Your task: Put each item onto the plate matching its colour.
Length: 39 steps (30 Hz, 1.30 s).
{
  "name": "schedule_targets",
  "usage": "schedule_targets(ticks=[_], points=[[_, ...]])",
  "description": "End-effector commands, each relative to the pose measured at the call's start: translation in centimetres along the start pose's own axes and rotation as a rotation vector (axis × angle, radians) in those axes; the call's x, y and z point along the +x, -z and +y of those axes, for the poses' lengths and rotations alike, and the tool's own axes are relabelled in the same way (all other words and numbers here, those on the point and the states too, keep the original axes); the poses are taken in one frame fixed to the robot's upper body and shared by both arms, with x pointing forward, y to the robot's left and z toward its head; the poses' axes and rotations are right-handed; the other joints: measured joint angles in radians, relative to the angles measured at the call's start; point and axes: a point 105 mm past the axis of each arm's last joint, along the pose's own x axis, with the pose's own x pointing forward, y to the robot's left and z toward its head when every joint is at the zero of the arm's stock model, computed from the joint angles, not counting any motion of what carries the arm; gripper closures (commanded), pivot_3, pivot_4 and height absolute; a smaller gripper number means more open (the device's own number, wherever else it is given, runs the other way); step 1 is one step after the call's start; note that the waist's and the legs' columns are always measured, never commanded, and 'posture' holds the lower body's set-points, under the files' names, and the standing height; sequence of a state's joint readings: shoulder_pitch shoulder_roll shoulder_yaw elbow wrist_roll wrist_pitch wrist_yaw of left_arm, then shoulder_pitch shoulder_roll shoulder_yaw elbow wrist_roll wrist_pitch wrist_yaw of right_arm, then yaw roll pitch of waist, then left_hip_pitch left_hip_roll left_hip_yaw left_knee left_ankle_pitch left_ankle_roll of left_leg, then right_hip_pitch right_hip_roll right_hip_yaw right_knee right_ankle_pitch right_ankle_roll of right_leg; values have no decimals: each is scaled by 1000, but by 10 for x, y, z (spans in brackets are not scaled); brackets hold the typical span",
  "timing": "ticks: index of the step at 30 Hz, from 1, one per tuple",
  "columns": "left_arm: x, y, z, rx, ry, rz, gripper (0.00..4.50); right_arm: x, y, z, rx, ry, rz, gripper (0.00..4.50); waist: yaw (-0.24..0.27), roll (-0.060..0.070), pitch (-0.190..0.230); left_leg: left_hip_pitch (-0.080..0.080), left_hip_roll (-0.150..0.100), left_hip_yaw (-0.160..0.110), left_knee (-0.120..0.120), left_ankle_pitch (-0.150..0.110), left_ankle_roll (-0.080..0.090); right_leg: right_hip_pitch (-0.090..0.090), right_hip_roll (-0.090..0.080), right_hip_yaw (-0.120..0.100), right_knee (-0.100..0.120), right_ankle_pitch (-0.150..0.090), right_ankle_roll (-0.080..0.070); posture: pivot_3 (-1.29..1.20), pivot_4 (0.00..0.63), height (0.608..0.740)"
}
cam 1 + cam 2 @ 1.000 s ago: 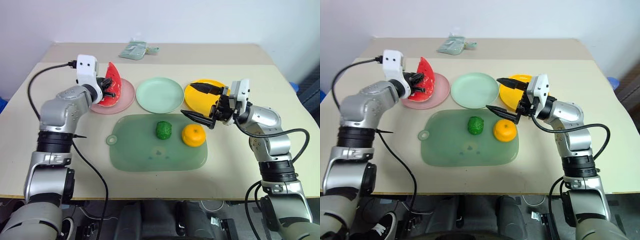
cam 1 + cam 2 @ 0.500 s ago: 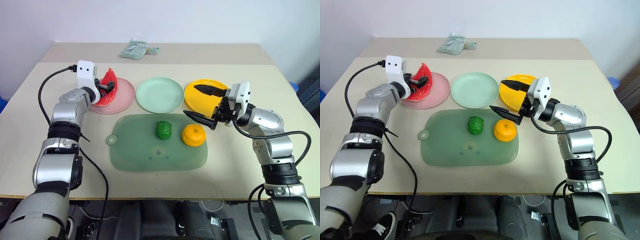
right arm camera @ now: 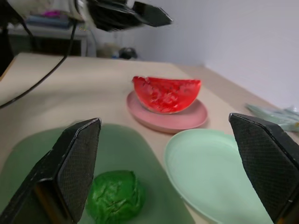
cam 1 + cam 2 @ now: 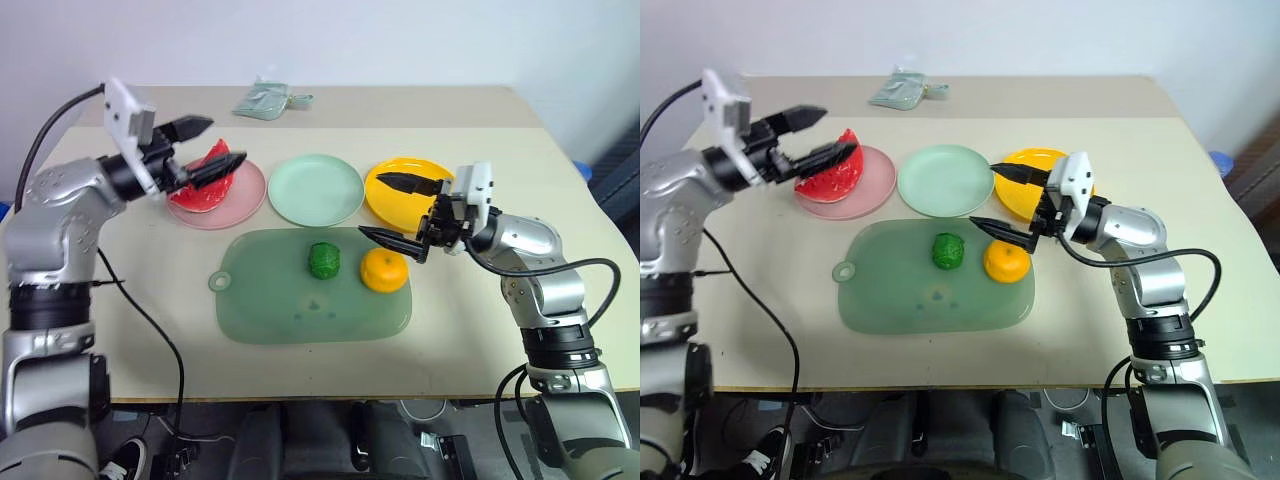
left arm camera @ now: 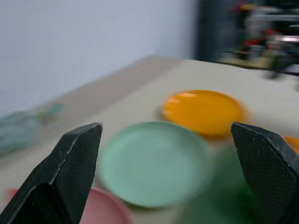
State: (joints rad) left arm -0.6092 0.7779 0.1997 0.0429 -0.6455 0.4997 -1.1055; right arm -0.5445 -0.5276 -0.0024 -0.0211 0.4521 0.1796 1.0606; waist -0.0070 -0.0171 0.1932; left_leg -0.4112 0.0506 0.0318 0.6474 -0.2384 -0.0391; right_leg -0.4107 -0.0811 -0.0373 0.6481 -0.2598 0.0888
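Observation:
The red watermelon wedge (image 4: 203, 183) lies on the pink plate (image 4: 238, 196), also seen in the right wrist view as the wedge (image 3: 167, 93) on its plate (image 3: 169, 122). My left gripper (image 4: 222, 140) hangs open just above and left of it, holding nothing. The pale mint plate (image 4: 316, 189) and yellow plate (image 4: 398, 198) are bare. The bumpy green ball (image 4: 324, 260) and the orange (image 4: 385, 270) rest on the green board (image 4: 300, 312). My right gripper (image 4: 375, 206) is open, level, pointing left above the orange's far side.
A pale green pouch (image 4: 265, 100) lies at the back of the table. The left arm's black cable (image 4: 130, 300) trails over the table's left side. Bare tabletop lies to the right of the board and in front of it.
My left gripper opened, let go of the watermelon wedge onto the pink plate, and drew back up and to the left. The right arm stayed put.

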Motion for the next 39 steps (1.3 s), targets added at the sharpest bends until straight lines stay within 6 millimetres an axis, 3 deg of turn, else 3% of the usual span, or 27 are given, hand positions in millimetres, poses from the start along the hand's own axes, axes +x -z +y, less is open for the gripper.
schedule_targets(ticks=[1, 6, 8, 10, 12, 20, 24, 36, 37, 39], points=[[-9, -9, -24, -10, 122, -34, 17, 5, -11, 2, -47, -30, 7, 0, -1, 0, 0, 0, 0, 0, 0, 0, 0, 0, 0, 0, 0, 0, 0, 0, 150, 740], [-17, 4, -40, -13, 173, -40, 17, 8, -7, 5, -1, -43, 24, 0, -2, 0, 0, 0, 0, 0, 0, 0, 0, 0, 0, 0, 0, 0, 0, 0, 150, 740], [-25, 11, -51, -44, 223, -25, 17, 18, -2, 13, 12, -72, 80, 0, -5, 0, 0, 0, 0, 0, 0, 0, 0, 0, 0, 0, 0, 0, 0, 0, 150, 740], [-29, 22, -44, 45, 171, 33, 17, 36, 3, 25, -6, -114, 127, 0, -9, 0, 0, 0, 0, 0, -1, 0, 0, -1, 0, 0, 0, 0, 0, 0, 150, 740], [-35, 29, -49, 55, 234, 59, 17, 50, 0, 34, 18, -138, 118, 0, -9, 0, 0, 0, 1, 0, -1, 0, 0, -2, 1, 0, 1, -1, -1, 0, 150, 740], [-44, 38, -62, 64, 244, 83, 17, 71, 31, 39, 36, -157, 317, 0, -2, 0, 0, -2, 0, 0, 0, 0, 0, -2, -1, 0, -1, -1, -1, 0, 150, 740], [-45, 37, -65, 60, 245, 69, 17, 65, 47, 40, -30, -198, 447, 0, -4, 0, 0, -2, 0, 0, -1, 0, 0, -3, 0, 0, 0, -1, -1, 0, 150, 740], [-36, 39, -70, 49, 215, 67, 17, 71, 63, 34, -31, -160, 483, 0, -6, 0, 0, -3, 1, 0, -1, 0, 0, -4, 0, 0, 0, -1, -1, 0, 150, 740], [-36, 40, -70, 49, 211, 68, 0, 72, 64, 33, -27, -152, 480, 526, -6, 0, 0, -3, 1, 0, -1, 0, 0, -4, 0, 0, 0, -1, -1, 0, 150, 740], [-35, 39, -69, 51, 206, 65, 0, 74, 59, 32, -35, -143, 459, 1156, -5, 0, 0, -3, 1, 0, -1, 0, 0, -4, 0, 0, 0, -1, -1, 0, 150, 740]])
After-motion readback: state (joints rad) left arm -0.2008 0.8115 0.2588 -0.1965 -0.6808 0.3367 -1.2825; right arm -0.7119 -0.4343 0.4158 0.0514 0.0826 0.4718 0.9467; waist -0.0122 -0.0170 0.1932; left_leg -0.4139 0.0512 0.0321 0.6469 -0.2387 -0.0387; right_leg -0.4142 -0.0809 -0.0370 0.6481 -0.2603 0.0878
